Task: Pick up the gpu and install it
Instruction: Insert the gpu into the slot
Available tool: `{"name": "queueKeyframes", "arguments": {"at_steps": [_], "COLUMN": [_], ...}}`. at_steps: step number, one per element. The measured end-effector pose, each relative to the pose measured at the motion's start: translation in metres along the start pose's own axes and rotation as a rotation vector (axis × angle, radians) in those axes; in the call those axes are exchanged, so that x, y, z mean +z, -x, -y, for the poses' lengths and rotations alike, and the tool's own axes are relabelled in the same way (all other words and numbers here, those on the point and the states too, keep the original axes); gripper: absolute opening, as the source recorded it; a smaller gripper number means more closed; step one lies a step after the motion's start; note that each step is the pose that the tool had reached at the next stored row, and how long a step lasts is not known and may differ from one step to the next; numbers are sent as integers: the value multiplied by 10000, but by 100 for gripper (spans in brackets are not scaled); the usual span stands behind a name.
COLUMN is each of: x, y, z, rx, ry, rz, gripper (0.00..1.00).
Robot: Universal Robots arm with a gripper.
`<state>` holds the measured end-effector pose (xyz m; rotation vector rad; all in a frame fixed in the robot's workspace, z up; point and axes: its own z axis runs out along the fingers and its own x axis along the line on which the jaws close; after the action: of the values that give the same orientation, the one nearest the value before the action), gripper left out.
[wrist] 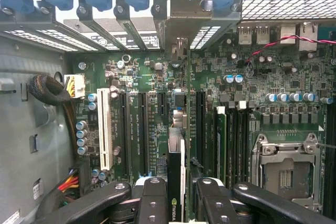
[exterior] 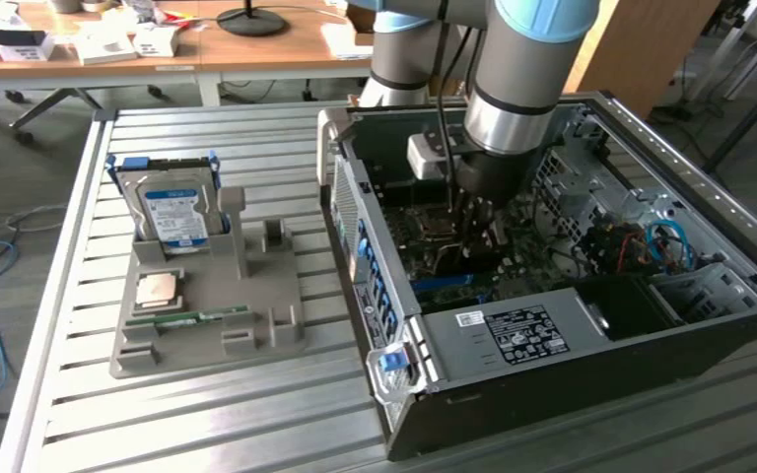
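**GPU [wrist: 176,161] clamped edge-on in the gripper, down inside the case**

Your gripper [wrist: 181,203] has its two black fingers [wrist: 152,198] partly closed, pinching the thin card from both sides. The GPU stands on edge straight between them. It runs away from the fingertips across the motherboard [wrist: 252,77] towards the row of rear slot openings [wrist: 131,30]. A small logo on the card's edge sits right between the fingers.

Just past the fingertips you have black expansion slots [wrist: 124,129] on either side of the card, running parallel to it. A white slot [wrist: 104,129] lies a little further out on one side. On the other side of the gripper there are memory slots [wrist: 236,140] and then the metal CPU socket [wrist: 286,166]. You cannot tell from these views whether the card's connector edge is touching a slot or is just above it.

From the exterior view, your arm [exterior: 516,99] reaches down into the open computer case [exterior: 694,296], with the gripper low over the board. Well away from the gripper, toward the exterior view's left, a grey holder [exterior: 273,330] sits on the slatted table [exterior: 221,414]. A hard drive [exterior: 174,212] stands upright in it, with a square processor chip [exterior: 158,288] and a narrow green memory stick [exterior: 194,318] lying nearer the camera.
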<state>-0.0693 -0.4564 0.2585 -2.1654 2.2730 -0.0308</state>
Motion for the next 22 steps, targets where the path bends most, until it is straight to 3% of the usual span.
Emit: {"name": "queueKeyframes", "arguments": {"at_steps": [22], "x": [34], "y": [3], "z": [-18], "rx": [0], "ry": [0], "rz": [0], "gripper": [26]}}
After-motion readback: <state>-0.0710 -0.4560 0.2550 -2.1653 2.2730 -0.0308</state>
